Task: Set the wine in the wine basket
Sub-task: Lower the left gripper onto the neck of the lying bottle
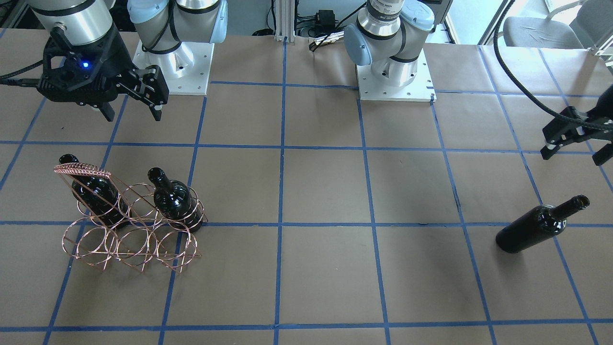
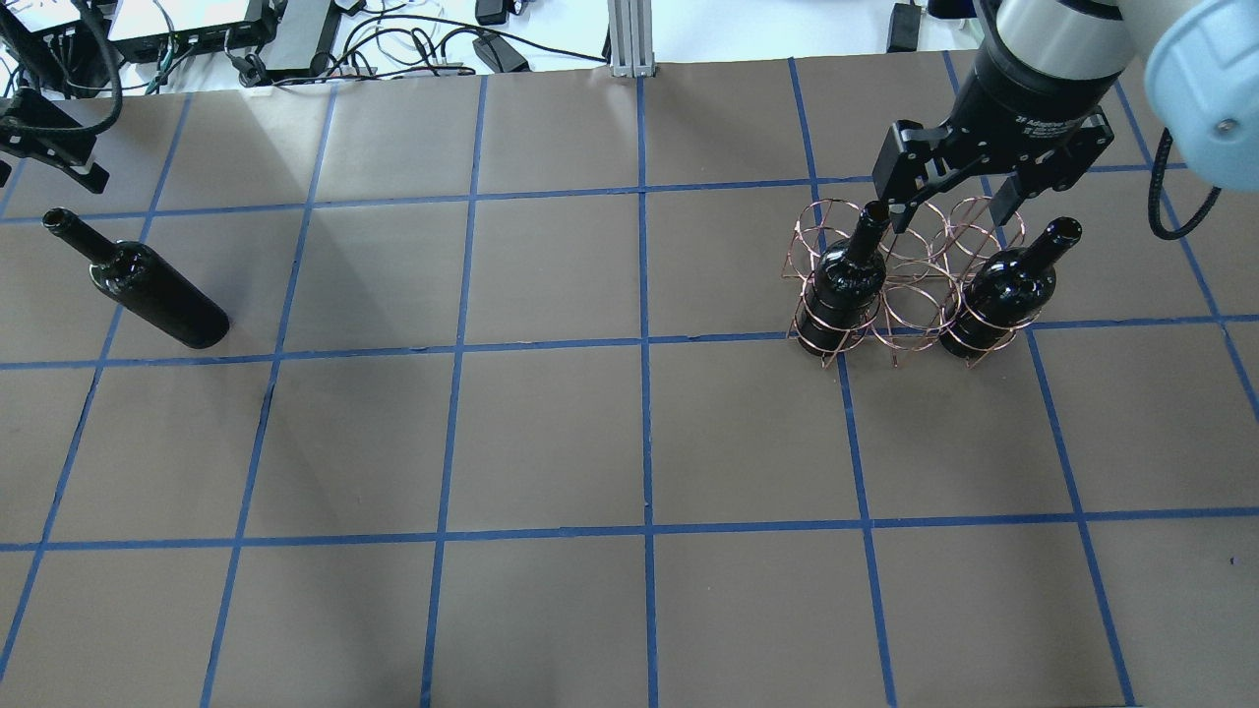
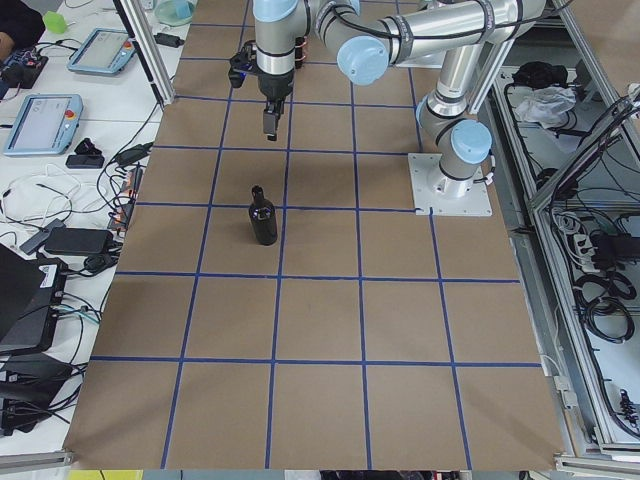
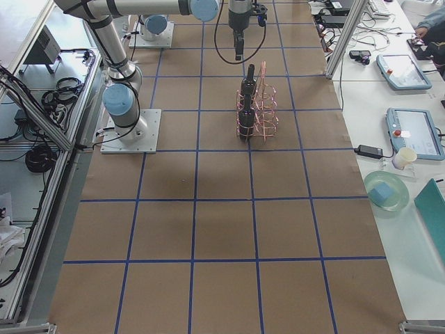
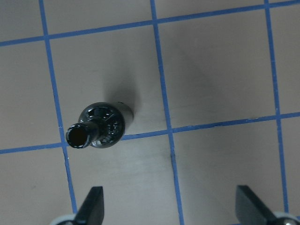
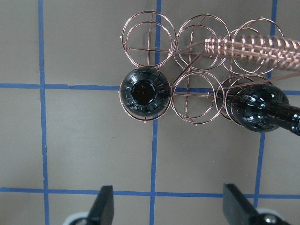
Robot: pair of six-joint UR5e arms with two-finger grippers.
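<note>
The copper wire wine basket (image 1: 129, 239) stands on the table and holds two upright near-black wine bottles (image 2: 846, 280) (image 2: 998, 290) in the outer rings of one row. The ring between them (image 6: 194, 101) is empty. My right gripper (image 2: 949, 218) hovers above the basket, open and empty; in the right wrist view (image 6: 171, 201) both bottles lie beyond its fingertips. A third wine bottle (image 2: 148, 290) stands upright alone on the left side of the table. My left gripper (image 1: 573, 158) is open and empty, high above and a little beside it; the left wrist view (image 5: 171, 204) shows the bottle mouth (image 5: 78, 137).
The table is brown paper with a blue tape grid. The two arm bases (image 1: 175, 62) (image 1: 395, 72) stand at the robot's edge. Cables and boxes (image 2: 295, 39) lie past the far edge; tablets (image 4: 410, 132) sit on a side bench.
</note>
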